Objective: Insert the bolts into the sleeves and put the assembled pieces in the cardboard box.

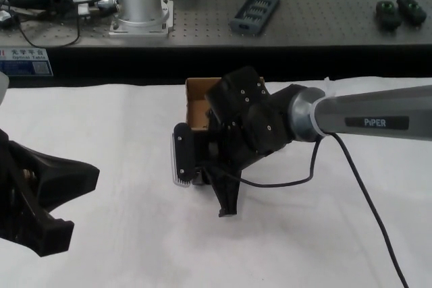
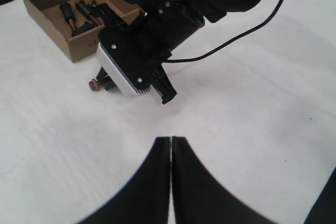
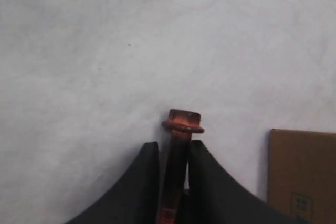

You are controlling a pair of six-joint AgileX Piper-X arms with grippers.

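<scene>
Right end effector (image 3: pixel 173 145) clamping bolt (image 3: pixel 182 122), cardboard box (image 3: pixel 302 171) beside, white cloth (image 3: pixel 79 51) beneath

Box mouth: right arm (image 1: pixel 263 119) looms across the cardboard box (image 1: pixel 196 84); only its far left corner is open.
Box front: right gripper (image 3: pixel 173 153), bolt (image 3: pixel 181 124) pinched in it, low over the cloth.
Left: bare white cloth (image 1: pixel 101 126), wide open up to the left gripper (image 2: pixel 171 142).
Right front: cable (image 1: pixel 366 200) trailing across.

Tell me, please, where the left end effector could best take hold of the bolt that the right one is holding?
Likely the head: the bolt has its shank pinched in the right end effector, and only the head end sticks out past the tips. Come from that free end, closing across the head's flats.
</scene>
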